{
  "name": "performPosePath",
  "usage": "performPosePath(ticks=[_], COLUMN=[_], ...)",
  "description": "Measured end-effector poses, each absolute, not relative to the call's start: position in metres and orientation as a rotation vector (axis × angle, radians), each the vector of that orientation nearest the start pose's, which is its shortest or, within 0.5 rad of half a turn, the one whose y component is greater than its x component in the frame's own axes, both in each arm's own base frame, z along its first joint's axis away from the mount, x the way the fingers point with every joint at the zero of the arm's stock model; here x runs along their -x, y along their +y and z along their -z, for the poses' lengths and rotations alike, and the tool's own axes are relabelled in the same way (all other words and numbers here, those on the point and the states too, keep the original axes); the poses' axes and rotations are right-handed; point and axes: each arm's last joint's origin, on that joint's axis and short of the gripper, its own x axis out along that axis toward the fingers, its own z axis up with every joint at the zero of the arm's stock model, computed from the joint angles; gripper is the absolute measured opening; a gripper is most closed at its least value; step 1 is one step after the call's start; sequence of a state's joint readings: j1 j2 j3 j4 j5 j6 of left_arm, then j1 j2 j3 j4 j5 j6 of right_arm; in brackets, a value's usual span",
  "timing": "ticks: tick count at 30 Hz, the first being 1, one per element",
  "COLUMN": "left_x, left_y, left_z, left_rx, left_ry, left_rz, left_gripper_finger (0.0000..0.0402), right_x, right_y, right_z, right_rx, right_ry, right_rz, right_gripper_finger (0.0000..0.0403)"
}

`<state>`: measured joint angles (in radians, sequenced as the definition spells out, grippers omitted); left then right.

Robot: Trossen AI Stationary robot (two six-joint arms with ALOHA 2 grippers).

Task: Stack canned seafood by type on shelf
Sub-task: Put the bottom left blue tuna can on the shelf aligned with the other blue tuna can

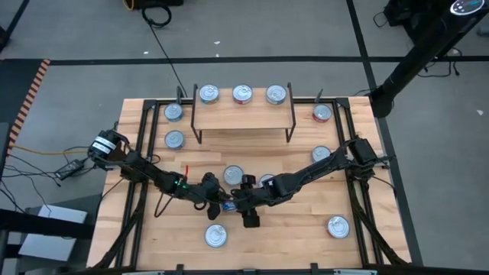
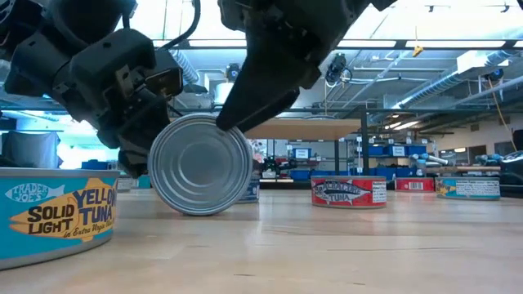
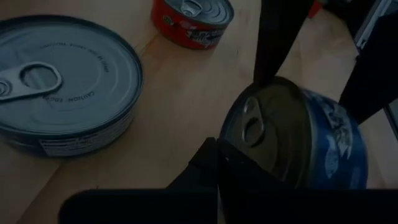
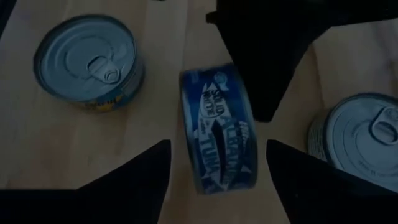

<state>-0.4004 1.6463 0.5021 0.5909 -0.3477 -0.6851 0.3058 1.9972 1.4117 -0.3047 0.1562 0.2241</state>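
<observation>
left gripper (image 1: 216, 200) – pressed together beside dark-blue tin (image 4: 217, 127) | tin – standing on edge on table (image 1: 298, 229) | right gripper (image 4: 217, 163) – spread, straddling tin

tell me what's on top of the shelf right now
Three cans sit in a row on the shelf: a blue can, a red can and a third can. Its label color is not visible from above.
</observation>
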Motion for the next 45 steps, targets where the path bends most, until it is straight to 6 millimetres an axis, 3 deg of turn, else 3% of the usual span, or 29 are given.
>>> performPosePath(ticks=[28, 45], left_x=[-0.2632, -0.2632], left_y=[-0.1001, -0.0996], left_z=[-0.1243, -0.1243], left_rx=[0.481, 0.478], left_ry=[0.466, 0.461], left_rz=[-0.125, -0.136], left_gripper_finger=[0.0001, 0.0001], right_x=[-0.4108, -0.4107], right_y=[0.1213, 0.1205], right_z=[-0.1844, -0.1842], right_rx=[-0.023, 0.008], right_ry=[0.872, 0.874], right_rz=[-0.079, -0.091], right_gripper_finger=[0.0259, 0.0193])
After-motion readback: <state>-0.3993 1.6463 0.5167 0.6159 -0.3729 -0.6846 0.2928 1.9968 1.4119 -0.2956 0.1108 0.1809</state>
